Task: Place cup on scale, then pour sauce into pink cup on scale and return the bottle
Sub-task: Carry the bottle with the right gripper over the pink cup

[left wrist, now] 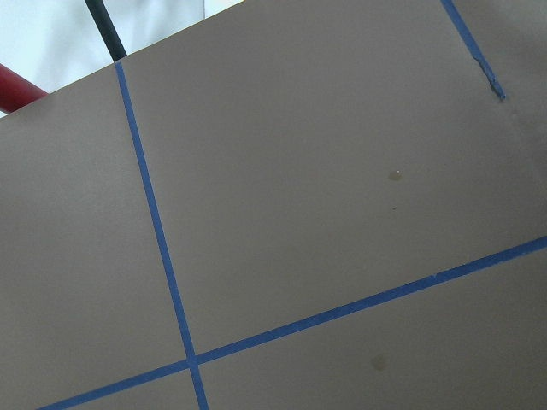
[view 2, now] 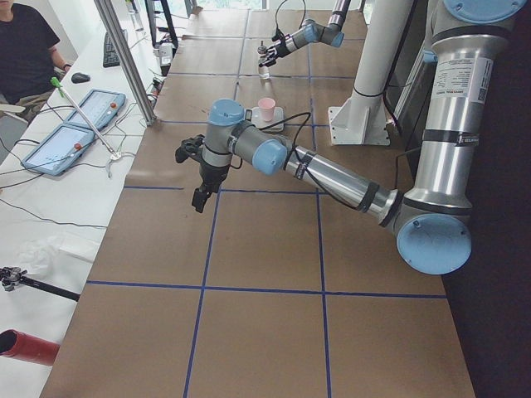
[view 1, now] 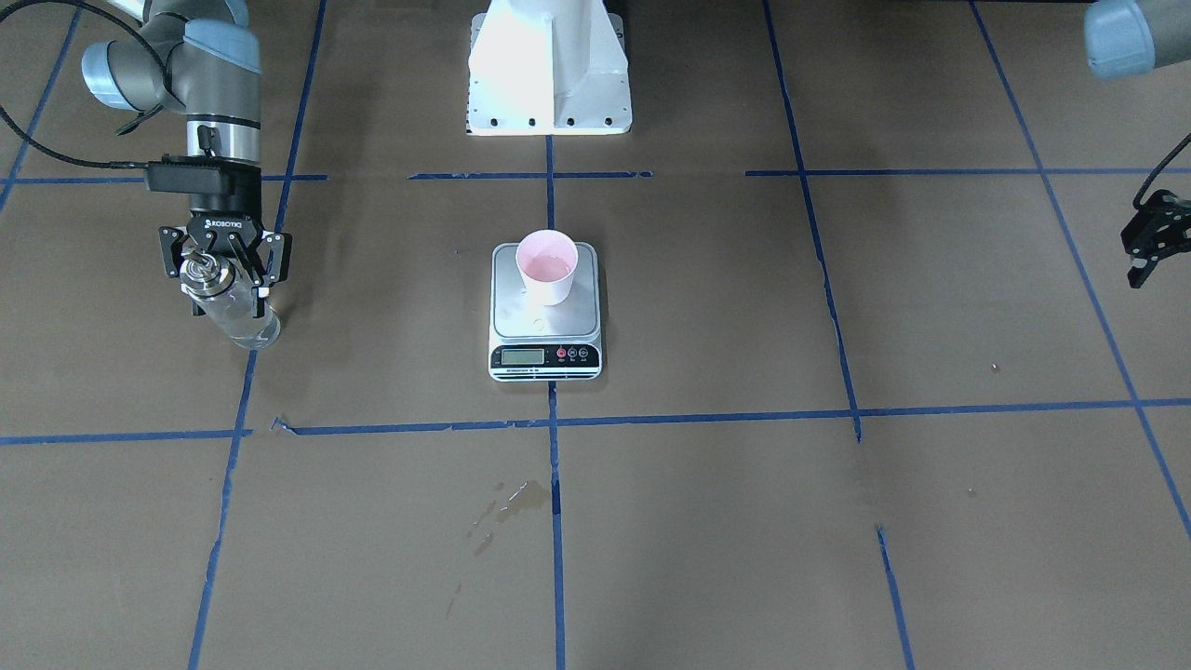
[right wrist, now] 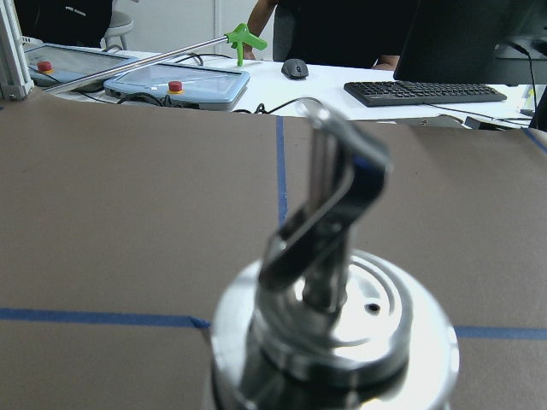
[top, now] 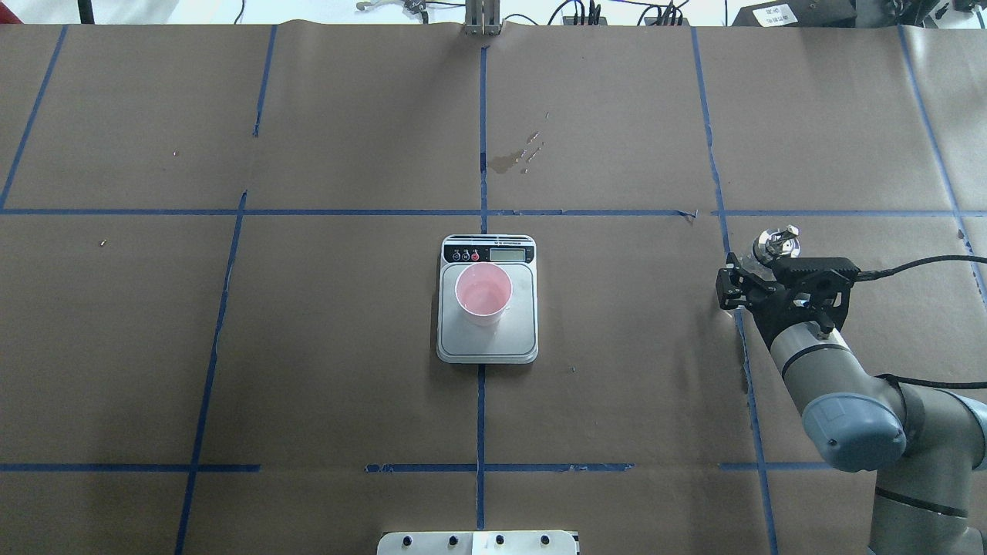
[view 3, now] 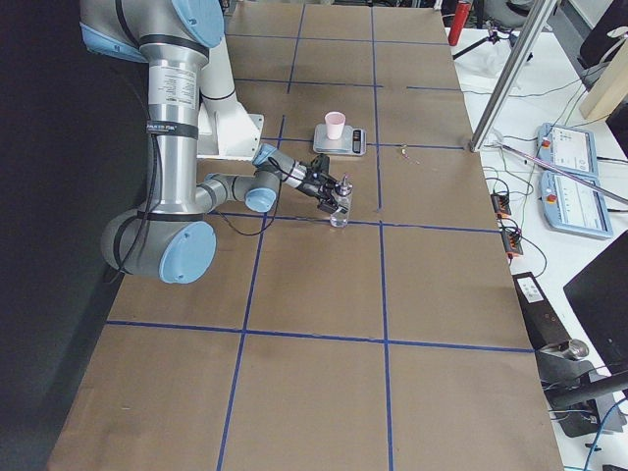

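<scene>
The pink cup (view 1: 547, 265) (top: 483, 293) stands upright on the far part of the scale (view 1: 558, 321) (top: 517, 335), with a little clear liquid in its bottom. The scale's display faces away from the robot. The glass bottle (view 1: 240, 314) (top: 776, 244) (view 3: 340, 214) stands upright on the table on the robot's right, its metal spout cap (right wrist: 333, 342) filling the right wrist view. My right gripper (view 1: 223, 279) (top: 771, 271) is closing, its fingers straddling the bottle's neck without pinching it. My left gripper (view 1: 1137, 244) (view 2: 189, 176) hangs open and empty above bare table far to the robot's left.
A dried stain (view 1: 510, 501) (top: 513, 159) marks the brown paper beyond the scale. The white robot pedestal (view 1: 549, 74) stands behind the scale. Blue tape lines grid the table. A person (view 2: 25, 50) sits at the side bench with teach pendants (view 2: 62, 145).
</scene>
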`<state>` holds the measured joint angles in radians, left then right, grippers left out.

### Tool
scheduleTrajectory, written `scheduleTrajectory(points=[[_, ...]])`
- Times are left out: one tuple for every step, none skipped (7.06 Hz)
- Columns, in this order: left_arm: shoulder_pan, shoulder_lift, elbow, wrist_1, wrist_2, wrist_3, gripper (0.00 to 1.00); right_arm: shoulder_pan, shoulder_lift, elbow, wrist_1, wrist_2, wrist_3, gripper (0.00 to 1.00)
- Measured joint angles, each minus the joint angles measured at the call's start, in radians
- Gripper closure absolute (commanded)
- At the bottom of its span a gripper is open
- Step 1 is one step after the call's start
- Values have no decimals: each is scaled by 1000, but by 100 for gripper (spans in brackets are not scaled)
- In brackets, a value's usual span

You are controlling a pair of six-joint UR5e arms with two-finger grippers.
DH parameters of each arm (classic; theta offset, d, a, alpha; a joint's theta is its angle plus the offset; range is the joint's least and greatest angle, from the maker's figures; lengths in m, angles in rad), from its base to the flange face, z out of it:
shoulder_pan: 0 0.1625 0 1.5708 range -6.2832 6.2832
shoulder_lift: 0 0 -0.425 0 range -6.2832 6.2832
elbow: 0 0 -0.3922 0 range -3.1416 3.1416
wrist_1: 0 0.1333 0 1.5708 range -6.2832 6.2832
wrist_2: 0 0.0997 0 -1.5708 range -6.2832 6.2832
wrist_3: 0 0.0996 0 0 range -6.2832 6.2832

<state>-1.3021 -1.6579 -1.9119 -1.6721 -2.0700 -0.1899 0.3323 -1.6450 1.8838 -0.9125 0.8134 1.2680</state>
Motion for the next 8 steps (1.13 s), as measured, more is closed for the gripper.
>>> scheduleTrajectory(points=[[1, -2, -2, -1, -1, -31, 0, 26, 2, 23, -4, 15, -65, 100], [2, -3, -6, -2, -1, -58, 0, 52, 3, 52, -7, 38, -144, 100], [1, 5, -10, -3, -2, -66, 0, 74, 7, 83, -9, 68, -223, 100], [1, 37, -11, -23, -2, -49, 0, 94, 33, 106, -9, 103, -312, 100], [0, 94, -2, -83, -3, -1, 0, 106, 82, 116, -10, 132, -387, 100], [-13, 146, 23, -159, -4, 46, 0, 108, 124, 118, -11, 146, -439, 100], [-43, 173, 61, -219, -7, 70, 0, 106, 162, 109, -11, 151, -522, 100], [-70, 184, 89, -246, -12, 98, 0, 103, 209, 90, -13, 153, -650, 100]])
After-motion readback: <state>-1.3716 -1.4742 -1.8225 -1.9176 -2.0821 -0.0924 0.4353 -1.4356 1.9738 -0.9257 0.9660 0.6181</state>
